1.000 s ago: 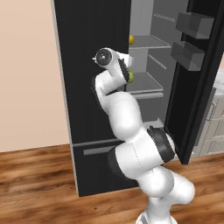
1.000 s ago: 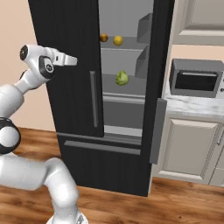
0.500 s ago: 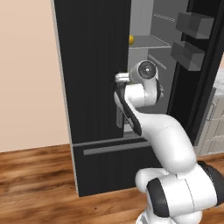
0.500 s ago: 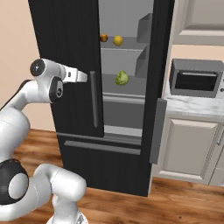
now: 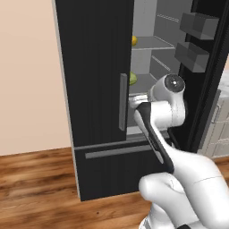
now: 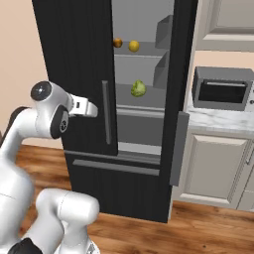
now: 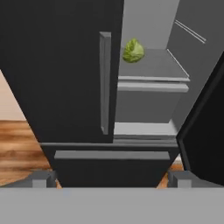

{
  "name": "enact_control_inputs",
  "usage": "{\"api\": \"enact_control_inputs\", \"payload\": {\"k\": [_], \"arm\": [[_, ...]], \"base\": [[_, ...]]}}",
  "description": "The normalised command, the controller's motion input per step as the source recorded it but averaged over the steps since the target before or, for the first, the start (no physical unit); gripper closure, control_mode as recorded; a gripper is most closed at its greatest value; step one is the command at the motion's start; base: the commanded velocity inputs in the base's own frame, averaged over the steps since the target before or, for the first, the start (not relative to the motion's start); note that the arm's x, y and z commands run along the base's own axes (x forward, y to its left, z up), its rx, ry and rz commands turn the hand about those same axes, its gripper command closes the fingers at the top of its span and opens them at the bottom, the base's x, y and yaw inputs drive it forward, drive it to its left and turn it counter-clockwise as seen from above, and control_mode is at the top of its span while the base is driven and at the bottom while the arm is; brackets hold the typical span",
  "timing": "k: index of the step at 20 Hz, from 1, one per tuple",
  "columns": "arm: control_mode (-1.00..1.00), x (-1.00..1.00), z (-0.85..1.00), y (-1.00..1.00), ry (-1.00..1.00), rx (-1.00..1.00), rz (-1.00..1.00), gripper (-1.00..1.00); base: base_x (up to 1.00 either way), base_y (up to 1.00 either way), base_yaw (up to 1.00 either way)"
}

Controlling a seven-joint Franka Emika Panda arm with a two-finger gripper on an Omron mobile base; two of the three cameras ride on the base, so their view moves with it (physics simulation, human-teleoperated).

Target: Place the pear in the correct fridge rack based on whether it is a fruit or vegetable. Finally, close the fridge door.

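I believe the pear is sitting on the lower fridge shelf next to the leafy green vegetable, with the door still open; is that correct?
Not quite. The pear sits on the upper shelf, beside the orange-brown fruit; the leafy green vegetable is alone on the shelf below. The right base view shows this. The fridge door is indeed still open.

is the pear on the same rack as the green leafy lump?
No. In the right base view the pear sits on the upper rack beside the orange-brown fruit; the leafy lump lies one rack lower.

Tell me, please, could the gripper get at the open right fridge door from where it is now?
Probably yes. The gripper, open and empty, hangs before the closed left door, and nothing stands between it and the right fridge door, which is swung wide open.
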Motion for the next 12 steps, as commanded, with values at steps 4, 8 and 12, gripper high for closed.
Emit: {"api": "enact_control_inputs", "payload": {"k": [4,8,12], "arm": [[-1.0,-1.0,0.0,-0.48,0.04,0.0,0.0,-1.0],[-1.0,-1.0,0.0,-0.74,0.0,0.01,0.0,-1.0],[-1.0,-1.0,0.0,-0.93,-0.01,0.02,0.0,-1.0]], "base": [[0.0,0.0,0.0],[0.0,0.0,0.0],[0.0,0.0,0.0]]}}
